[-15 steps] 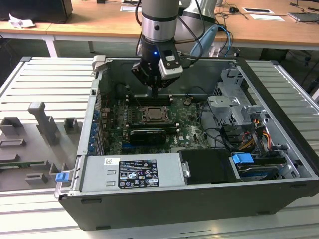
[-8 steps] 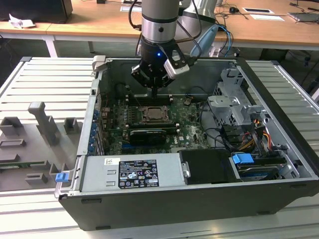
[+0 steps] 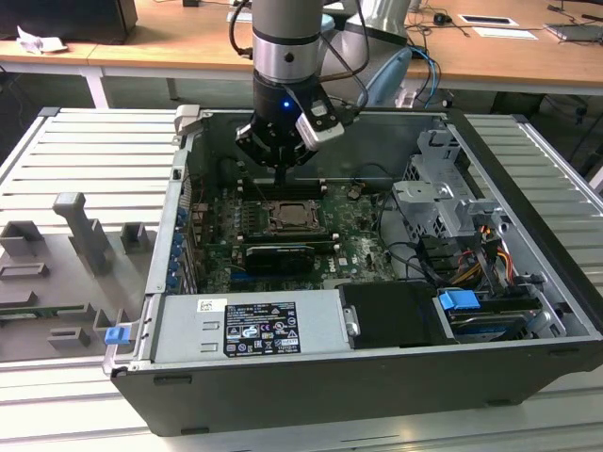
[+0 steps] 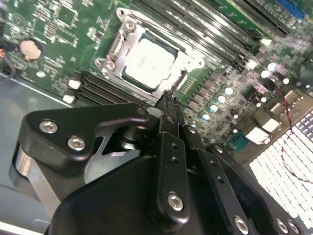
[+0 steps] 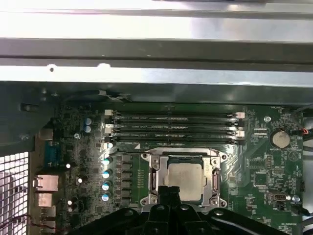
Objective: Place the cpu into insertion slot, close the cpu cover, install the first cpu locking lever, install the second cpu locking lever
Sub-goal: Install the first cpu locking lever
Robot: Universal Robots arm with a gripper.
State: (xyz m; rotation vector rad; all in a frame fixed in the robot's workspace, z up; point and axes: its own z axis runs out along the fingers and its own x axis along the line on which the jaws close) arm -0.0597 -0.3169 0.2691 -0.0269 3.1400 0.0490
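The cpu lies flat in the insertion slot on the green motherboard, its pale metal top showing. The silvery cpu cover is folded down around it as a frame. My gripper hangs over the slot's edge, its two black fingers pressed together with nothing visible between them. In the first wrist view the gripper overlaps the socket's rim. In the exterior view the gripper stands just above the socket, inside the open computer case.
Long black memory slots run beside the socket. A black card lies past it, and a grey power supply fills the case's front. Drive cages and cables crowd the exterior view's right. The case wall is close.
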